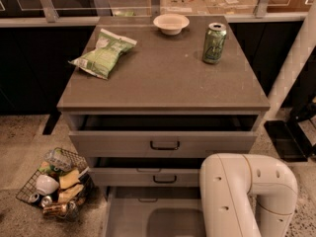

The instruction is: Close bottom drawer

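Observation:
The grey cabinet has three drawers. The bottom drawer is pulled far out; I see its plain grey tray at the frame's lower edge, and its front is out of view. The middle drawer and the top drawer each stand slightly open, with black bar handles. My white arm fills the lower right, above the bottom drawer's right side. The gripper itself is out of view.
On the cabinet top lie a green chip bag, a white bowl and a green can. A wire basket of trash sits on the floor to the left. A white post stands at the right.

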